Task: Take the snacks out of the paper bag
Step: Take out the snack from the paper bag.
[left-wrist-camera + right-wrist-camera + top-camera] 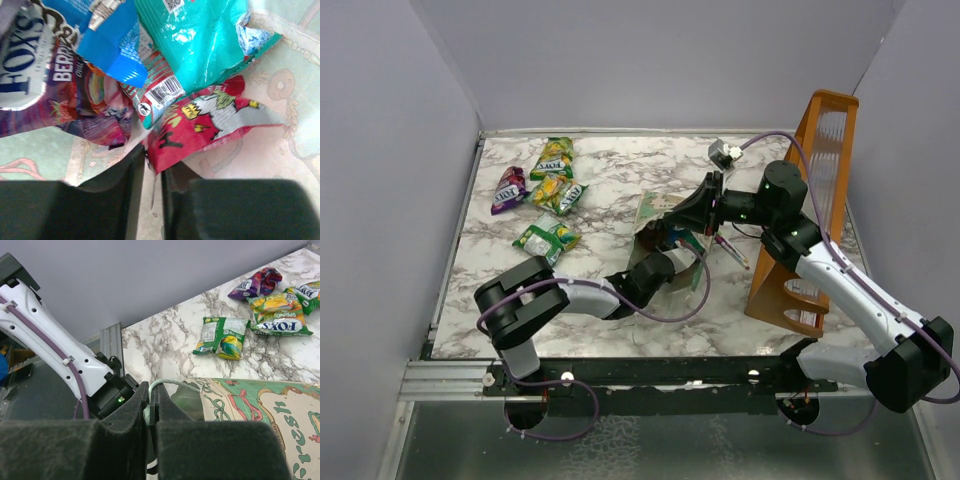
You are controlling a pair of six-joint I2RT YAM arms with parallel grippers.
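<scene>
the paper bag (658,212) lies tipped over mid-table on the marble table (620,160), its mouth apparently turned toward the left arm so the inside can be reached from the side. inside, a purple packet (45,95), a blue packet (112,47), a teal packet (205,40) and a red packet (210,120) lie heaped against the pale lining. the left gripper (153,157) is narrowed to a slit, with the red packet's corner at its tips, seemingly pinched for pulling out. the right gripper (150,392) is clamped tight on the thin loop handle (170,382), probably to anchor the bag so it does not drag along with the pull. four loose packets (552,158) lie together at the far left, well apart from the bag, which leaves the bag's mouth clear.
</scene>
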